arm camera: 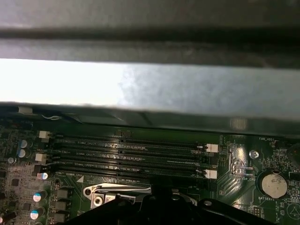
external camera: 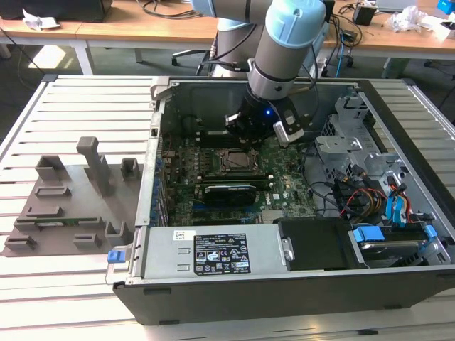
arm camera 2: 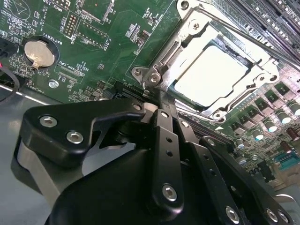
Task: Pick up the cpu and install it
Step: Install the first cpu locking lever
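The cpu (arm camera 2: 211, 75), a flat square chip with a silvery top, lies inside the dark metal socket frame (arm camera 2: 187, 28) of the green motherboard (arm camera 2: 108, 42). In the exterior view the cpu (external camera: 229, 159) sits mid-board inside the open computer case (external camera: 284, 291). My gripper (arm camera 2: 158, 93) is shut, its black fingers pressed together with nothing between them. Its tip stands at the socket frame's corner, right beside the cpu. The exterior view has the gripper (external camera: 250, 131) hanging low over the board, just behind the socket towards that view's right.
Grey fixture blocks (external camera: 71, 192) stand on the slatted table at the exterior view's left. Inside the case are a power supply (external camera: 213, 249), a drive cage (external camera: 355, 153) and coloured cables (external camera: 366, 199). Memory slots (arm camera: 131, 150) run along the case wall (arm camera: 150, 89). A coin battery (arm camera 2: 37, 51) sits on the board.
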`<state>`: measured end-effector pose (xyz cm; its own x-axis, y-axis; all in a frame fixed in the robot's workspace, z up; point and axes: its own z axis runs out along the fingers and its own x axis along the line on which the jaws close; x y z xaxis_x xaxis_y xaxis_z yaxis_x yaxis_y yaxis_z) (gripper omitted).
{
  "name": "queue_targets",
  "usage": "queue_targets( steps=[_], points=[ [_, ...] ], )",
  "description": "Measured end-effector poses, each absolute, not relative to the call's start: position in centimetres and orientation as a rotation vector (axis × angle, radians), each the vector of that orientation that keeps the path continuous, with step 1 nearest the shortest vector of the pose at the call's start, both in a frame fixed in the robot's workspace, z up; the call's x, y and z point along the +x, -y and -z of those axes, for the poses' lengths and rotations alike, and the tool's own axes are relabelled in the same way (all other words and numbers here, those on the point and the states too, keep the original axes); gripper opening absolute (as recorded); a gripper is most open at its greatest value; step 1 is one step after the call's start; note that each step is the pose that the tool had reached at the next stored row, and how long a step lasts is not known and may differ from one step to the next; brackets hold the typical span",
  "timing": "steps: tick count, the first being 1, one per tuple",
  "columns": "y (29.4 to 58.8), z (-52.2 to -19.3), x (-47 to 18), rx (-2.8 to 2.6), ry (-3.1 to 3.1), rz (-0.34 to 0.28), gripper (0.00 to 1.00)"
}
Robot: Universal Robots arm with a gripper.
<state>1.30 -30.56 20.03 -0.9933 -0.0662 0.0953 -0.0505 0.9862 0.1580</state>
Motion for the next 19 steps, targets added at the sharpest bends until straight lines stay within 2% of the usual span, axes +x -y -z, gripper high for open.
queue_targets(
  steps=[9, 14, 19],
  points=[
    [30.5, -20.5, 1.0, 0.089, 3.034, 0.239, 0.11],
    [30.5, -20.5, -1.2, 0.092, 3.038, 0.281, 0.11],
    [30.5, -20.5, -1.3, 0.092, 3.038, 0.285, 0.11]
  ],
)
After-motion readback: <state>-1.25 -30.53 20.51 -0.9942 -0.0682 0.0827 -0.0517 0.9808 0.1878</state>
